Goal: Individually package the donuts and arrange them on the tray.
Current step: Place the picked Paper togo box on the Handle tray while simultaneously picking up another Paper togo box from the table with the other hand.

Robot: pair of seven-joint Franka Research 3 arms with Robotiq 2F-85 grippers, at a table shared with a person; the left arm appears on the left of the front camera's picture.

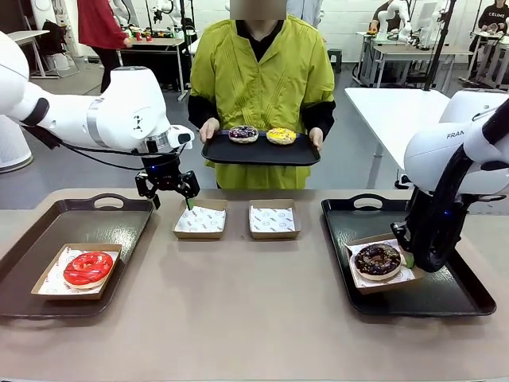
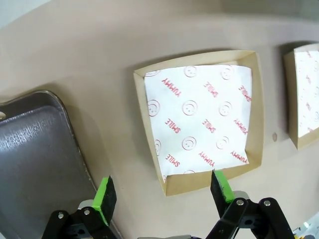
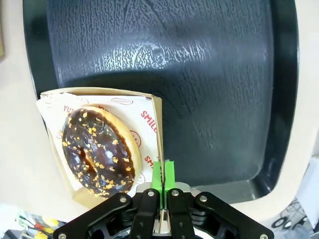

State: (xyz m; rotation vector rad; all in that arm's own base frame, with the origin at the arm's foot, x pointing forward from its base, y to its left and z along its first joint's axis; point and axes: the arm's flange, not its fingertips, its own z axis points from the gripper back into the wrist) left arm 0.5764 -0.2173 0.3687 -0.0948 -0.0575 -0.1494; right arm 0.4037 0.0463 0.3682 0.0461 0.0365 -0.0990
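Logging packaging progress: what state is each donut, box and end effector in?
Red donut: boxed, on left tray.
Chocolate donut: boxed, on right tray.
Sprinkled donut: unboxed, on person's tray.
Yellow donut: unboxed, same tray.
Left middle box: paper-lined, empty.
Right middle box: paper-lined, empty.
Left end effector: open.
Right end effector: shut on chocolate donut's box.

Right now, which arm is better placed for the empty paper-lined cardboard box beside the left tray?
Left. Left gripper hovers open over the empty box; right gripper is shut on the chocolate donut's box.
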